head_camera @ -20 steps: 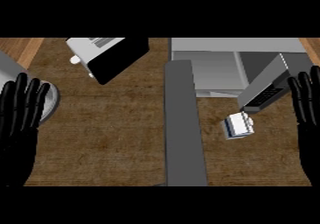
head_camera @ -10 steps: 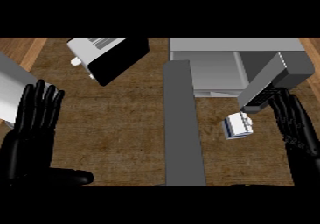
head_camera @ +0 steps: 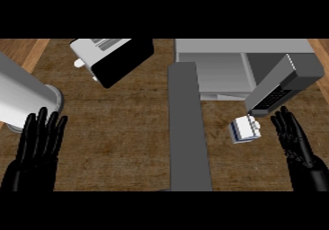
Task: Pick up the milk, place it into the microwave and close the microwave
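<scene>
A small white and blue milk carton (head_camera: 245, 129) stands on the wooden counter, just below the microwave's keypad panel. The grey microwave (head_camera: 224, 67) sits at the back right with its cavity showing. My right hand (head_camera: 295, 141) is open, fingers straight, a short way to the right of the carton and not touching it. My left hand (head_camera: 40, 143) is open with fingers up at the lower left, far from the milk.
A white toaster with a dark side (head_camera: 113, 56) stands at the back left. A tall grey cylinder (head_camera: 18, 96) rises at the left edge. A grey strip (head_camera: 187, 130) runs down the counter's middle.
My right hand has moved left and inward, from the right edge to beside the milk carton. My left hand has shifted slightly lower and rightward. The view has shifted a little.
</scene>
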### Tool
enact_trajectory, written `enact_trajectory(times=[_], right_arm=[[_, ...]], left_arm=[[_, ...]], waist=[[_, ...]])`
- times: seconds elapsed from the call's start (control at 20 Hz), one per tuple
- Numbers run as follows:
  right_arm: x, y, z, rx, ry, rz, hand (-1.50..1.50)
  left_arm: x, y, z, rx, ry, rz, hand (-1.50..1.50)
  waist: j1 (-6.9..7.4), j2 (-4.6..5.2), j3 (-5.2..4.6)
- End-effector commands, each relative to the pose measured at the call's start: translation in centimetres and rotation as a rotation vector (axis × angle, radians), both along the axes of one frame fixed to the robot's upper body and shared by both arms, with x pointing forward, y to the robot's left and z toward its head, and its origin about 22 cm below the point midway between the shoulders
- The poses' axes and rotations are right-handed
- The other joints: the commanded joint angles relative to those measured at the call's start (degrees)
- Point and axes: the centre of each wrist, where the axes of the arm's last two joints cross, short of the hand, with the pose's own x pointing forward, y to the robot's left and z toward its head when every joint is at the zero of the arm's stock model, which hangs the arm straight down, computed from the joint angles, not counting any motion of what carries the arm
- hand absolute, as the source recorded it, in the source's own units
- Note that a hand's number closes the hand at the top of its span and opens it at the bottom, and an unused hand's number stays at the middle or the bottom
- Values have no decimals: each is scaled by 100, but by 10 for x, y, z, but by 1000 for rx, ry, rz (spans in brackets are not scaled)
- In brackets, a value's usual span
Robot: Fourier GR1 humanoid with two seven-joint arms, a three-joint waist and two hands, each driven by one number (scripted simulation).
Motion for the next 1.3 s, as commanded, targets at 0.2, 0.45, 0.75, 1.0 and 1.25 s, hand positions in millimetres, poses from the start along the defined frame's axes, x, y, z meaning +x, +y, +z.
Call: enact_trajectory(times=[0.2,0.45,0.75,1.0,1.25], right_arm=[[12,-10,-50,26,60,-22,-150],[29,0,-72,24,70,-26,-150],[51,-31,-111,26,68,-149,-150],[55,-37,-138,9,103,-210,-150],[61,-59,-163,19,87,-234,-150]], left_arm=[[-17,0,8,-18,17,-5,-150],[-38,6,-32,-23,18,-6,-150],[-50,-3,-36,-18,2,-13,-150],[-58,16,-36,2,10,-6,-150],[-67,-12,-37,-7,3,-8,-150]], waist=[[12,5,3],[23,5,0],[52,13,4],[46,11,3],[55,9,5]])
